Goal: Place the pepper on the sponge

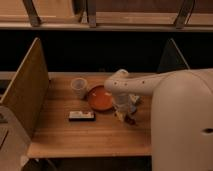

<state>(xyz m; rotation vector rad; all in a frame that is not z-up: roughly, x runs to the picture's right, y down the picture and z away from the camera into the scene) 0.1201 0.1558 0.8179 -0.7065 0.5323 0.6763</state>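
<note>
My gripper [123, 114] hangs from the white arm [145, 87] and points down at the table just right of the orange plate [99, 98]. A small dark reddish pepper [131, 120] shows at the gripper's lower right tip. Whether it is held or lying on the wood I cannot tell. The blue-grey sponge [132, 106] is mostly hidden behind the gripper. Only a small edge of it shows on the gripper's right side.
A white cup [78, 86] stands left of the plate. A flat dark packet [81, 116] lies toward the front left. Wooden side panels [27, 92] wall the table [75, 137] at left and right. My bulky white body [182, 125] fills the right foreground.
</note>
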